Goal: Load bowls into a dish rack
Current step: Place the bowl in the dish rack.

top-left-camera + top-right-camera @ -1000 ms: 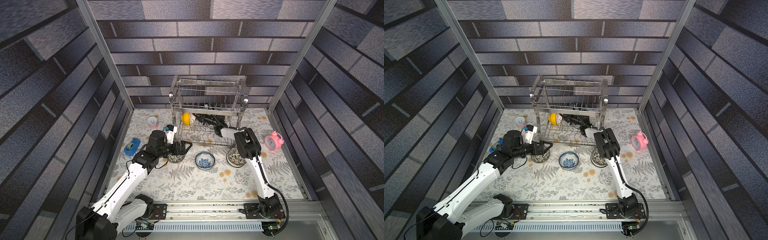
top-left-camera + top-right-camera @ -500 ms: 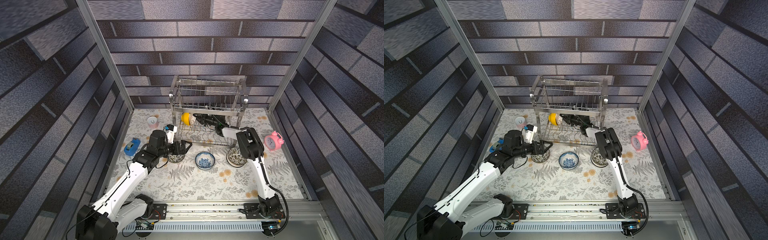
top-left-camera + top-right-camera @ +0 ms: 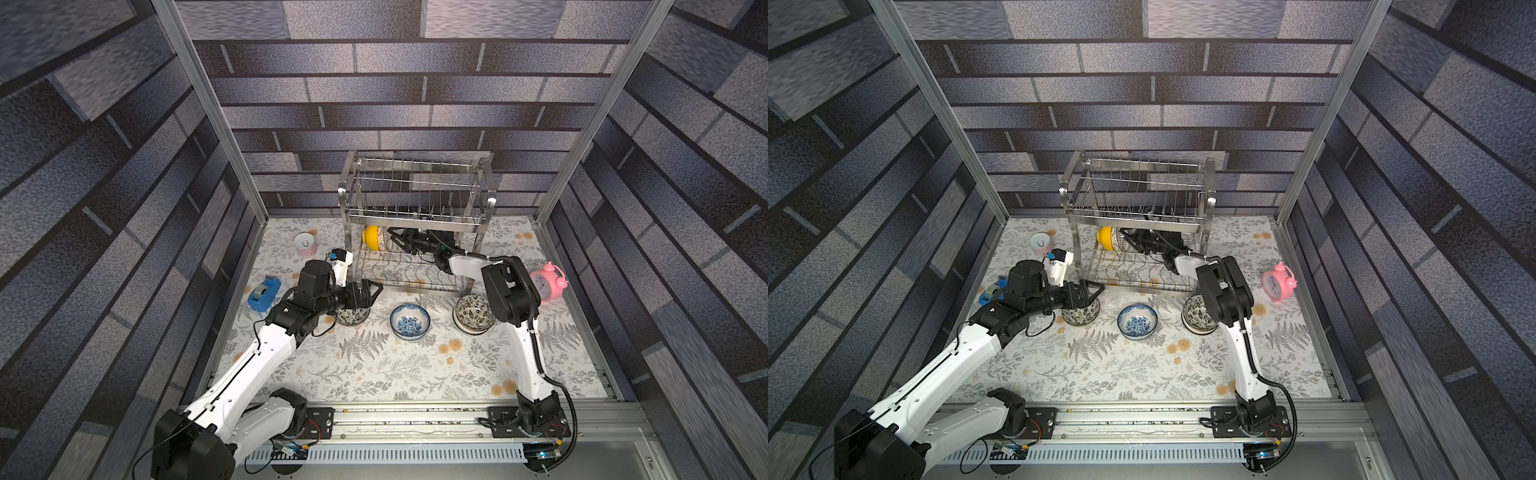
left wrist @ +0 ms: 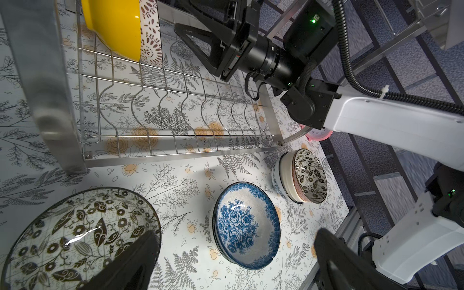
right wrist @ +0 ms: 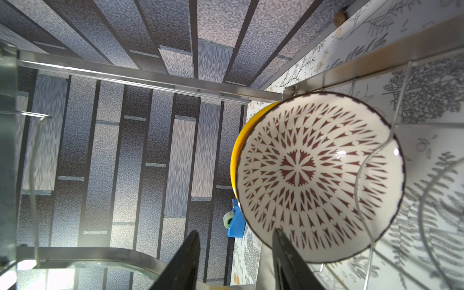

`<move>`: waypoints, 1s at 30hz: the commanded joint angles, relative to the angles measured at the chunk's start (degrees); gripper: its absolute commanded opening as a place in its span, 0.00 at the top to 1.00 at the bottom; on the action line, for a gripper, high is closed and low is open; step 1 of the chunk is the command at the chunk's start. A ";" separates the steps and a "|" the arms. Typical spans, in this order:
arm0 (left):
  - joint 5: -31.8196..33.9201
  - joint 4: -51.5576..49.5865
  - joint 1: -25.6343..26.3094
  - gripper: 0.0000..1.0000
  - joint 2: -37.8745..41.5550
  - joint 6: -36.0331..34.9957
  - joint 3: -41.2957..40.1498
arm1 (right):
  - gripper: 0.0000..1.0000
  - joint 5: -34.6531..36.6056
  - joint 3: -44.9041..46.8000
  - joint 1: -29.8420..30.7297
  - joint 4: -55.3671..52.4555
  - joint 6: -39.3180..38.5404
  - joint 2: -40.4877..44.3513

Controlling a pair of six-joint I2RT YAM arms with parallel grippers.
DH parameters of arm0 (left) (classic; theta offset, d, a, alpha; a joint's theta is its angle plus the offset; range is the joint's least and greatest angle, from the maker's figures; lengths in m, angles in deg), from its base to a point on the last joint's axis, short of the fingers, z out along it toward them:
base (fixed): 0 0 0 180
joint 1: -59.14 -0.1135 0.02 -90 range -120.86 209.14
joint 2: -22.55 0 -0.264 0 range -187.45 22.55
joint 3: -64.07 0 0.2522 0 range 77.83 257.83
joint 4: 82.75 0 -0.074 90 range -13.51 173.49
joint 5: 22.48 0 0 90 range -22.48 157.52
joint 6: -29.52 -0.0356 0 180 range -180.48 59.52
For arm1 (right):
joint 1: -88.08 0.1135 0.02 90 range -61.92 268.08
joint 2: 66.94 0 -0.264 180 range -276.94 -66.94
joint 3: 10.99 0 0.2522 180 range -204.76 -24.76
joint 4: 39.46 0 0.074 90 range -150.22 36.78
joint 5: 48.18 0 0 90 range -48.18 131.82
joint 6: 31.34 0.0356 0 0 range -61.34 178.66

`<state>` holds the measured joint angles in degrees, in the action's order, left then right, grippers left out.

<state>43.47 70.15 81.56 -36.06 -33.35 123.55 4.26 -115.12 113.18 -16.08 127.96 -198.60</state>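
Left claw (image 3: 371,293) is hovering, jaws spread wide, high above the dark leaf-patterned ceramic bowl (image 3: 352,316) on the floral tabletop (image 3: 374,374), one finger (image 4: 130,261) hanging over its rim. Rightward, in the lower tier of the tall stainless steel wire dish rack (image 3: 415,218), a glossy yellow bowl (image 3: 370,238) and a white bowl with red-brown petals (image 5: 319,175) are standing on edge, nested. Right claw (image 3: 395,242) is sitting open astride that white rim, not pinching it. It should probably be backing straight out along the divider wires, without nudging the rim, so the bowl is not tipping out. A blue-and-white bowl (image 3: 409,322) and a stack of bowls (image 3: 473,313) are waiting on the tabletop further right.
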 commanded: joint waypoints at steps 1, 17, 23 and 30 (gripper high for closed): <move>1.47 -1.51 -0.46 0.00 0.43 -1.56 1.48 | 0.46 0.65 4.04 0.32 1.34 -2.11 4.44; 0.41 -3.27 -2.55 0.00 0.51 -3.53 2.89 | 0.27 0.40 22.72 0.62 -0.77 -9.92 20.05; 0.47 -2.53 -2.71 0.00 -0.05 -3.45 2.96 | 0.19 3.18 27.39 1.35 -10.04 -17.43 26.95; 0.58 -0.41 -2.88 0.00 -1.57 -2.68 2.81 | 0.09 5.67 31.16 2.83 -19.23 -23.13 33.28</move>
<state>44.19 68.27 79.02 -37.08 -35.03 124.84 8.37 -86.25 115.28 -29.30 109.33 -167.93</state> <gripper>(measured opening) 0.995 0.898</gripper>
